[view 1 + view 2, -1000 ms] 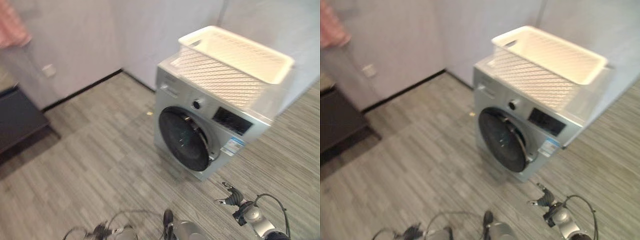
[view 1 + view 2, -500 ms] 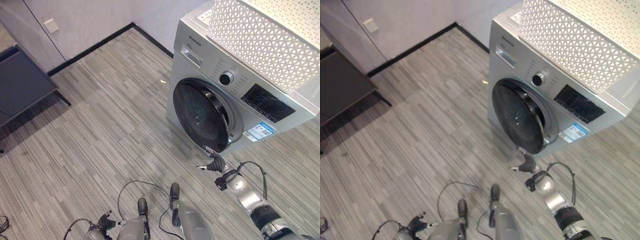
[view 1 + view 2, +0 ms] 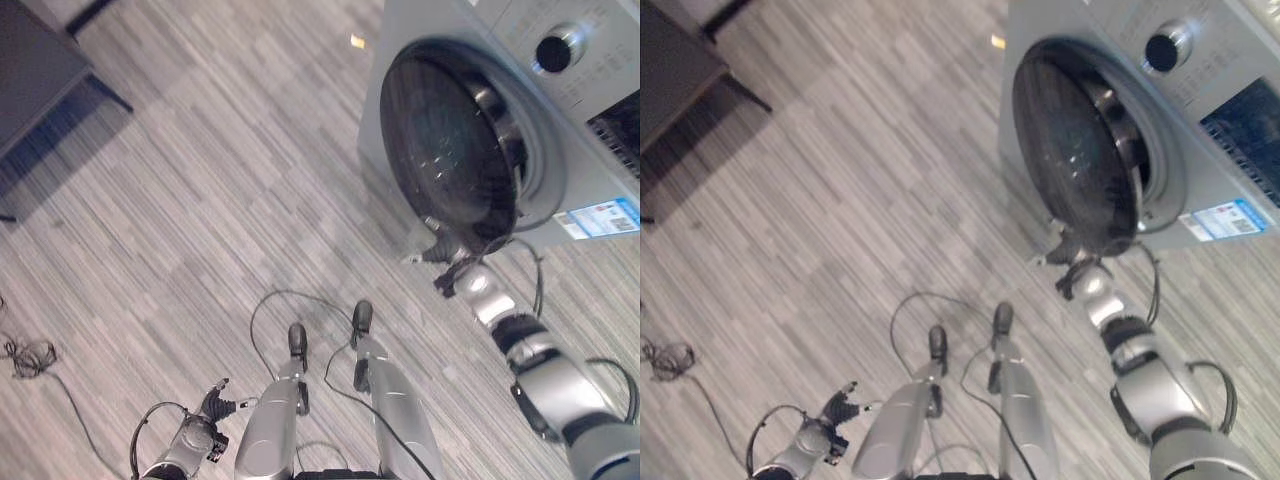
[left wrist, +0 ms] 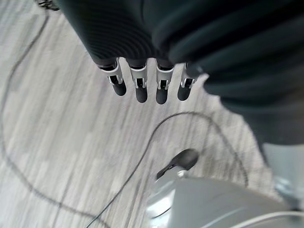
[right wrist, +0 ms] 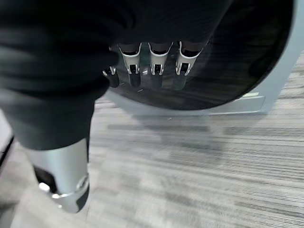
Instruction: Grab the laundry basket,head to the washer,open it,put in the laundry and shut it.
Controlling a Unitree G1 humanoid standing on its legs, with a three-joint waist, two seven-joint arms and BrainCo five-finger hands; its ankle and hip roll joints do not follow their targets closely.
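Right hand at the lower edge of the washer door, door still partly open.

The right hand (image 3: pixel 436 254) reaches with fingers relaxed and grasping nothing, just at the bottom rim of the dark round door (image 3: pixel 450 145) of the washer (image 3: pixel 1200 120); the left hand (image 3: pixel 215 402) hangs low over the floor (image 3: pixel 180 200), fingers straight and empty. The risk, as I judge it: the fingers slide off the smooth curved rim without hooking it, so the door stays partly open.
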